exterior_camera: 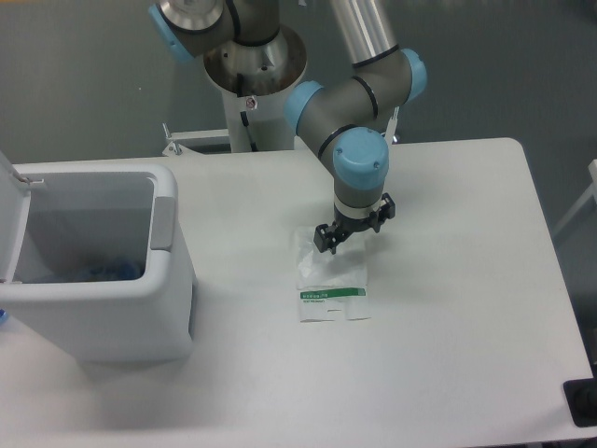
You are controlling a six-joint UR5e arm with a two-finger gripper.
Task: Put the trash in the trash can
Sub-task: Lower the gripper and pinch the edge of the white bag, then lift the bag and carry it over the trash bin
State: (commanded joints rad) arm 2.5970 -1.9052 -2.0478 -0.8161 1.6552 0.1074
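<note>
The flat clear-white plastic packet (331,277) with a green-striped label lies flat on the white table near its middle. My gripper (347,233) points straight down over the packet's far edge, its jaws apart, one fingertip (324,245) at or just above the plastic. It holds nothing. The boxy white trash can (163,280) stands at the table's left with its hinged lid (11,215) swung up and open. Something blue lies at its bottom. The crushed clear bottle with the red-and-white label is not in view.
The arm's base column (252,84) stands behind the table's far edge. A metal bracket (187,140) sits at the back edge left of it. A dark object (583,401) shows at the right border near the front corner.
</note>
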